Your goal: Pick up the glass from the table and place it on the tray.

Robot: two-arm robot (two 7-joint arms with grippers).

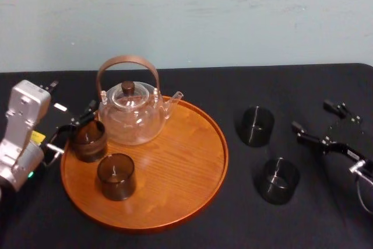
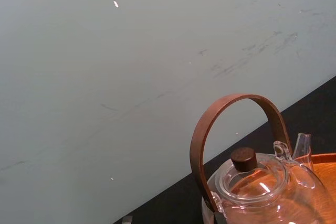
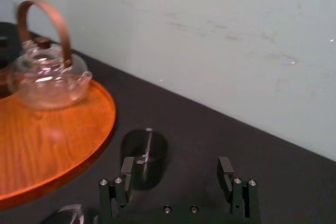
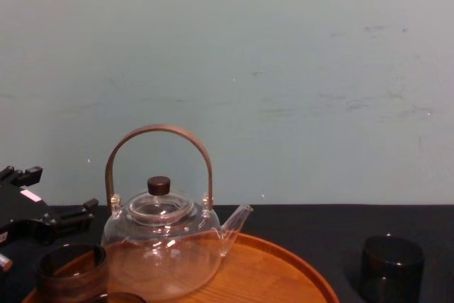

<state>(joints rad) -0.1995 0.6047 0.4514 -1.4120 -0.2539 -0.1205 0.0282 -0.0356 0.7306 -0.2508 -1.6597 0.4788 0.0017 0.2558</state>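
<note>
With jaws open, the right gripper [image 3: 176, 167] faces a dark glass [image 3: 144, 153] standing on the desk [image 3: 220, 129] just beyond one jaw, so centring and closing seems next; the left gripper [image 1: 69, 132], also open, sits at the tray [image 1: 192, 161].

Left arm [image 1: 23, 126] from my end: pale grey boxy casing, yellow sticker [image 1: 38, 137], green light [image 1: 30, 174] low down. The left gripper [image 1: 80, 131] is black with a white tag [image 1: 60, 107]. The right gripper [image 3: 176, 163] is all matte black, with two squared fingers [image 3: 127, 166], paired silver screws [image 3: 107, 181] at each finger base and two more on the crossbar [image 3: 181, 210]. A silver fitting [image 1: 356, 167] and a thin wire [image 1: 359, 193] sit behind it.
</note>
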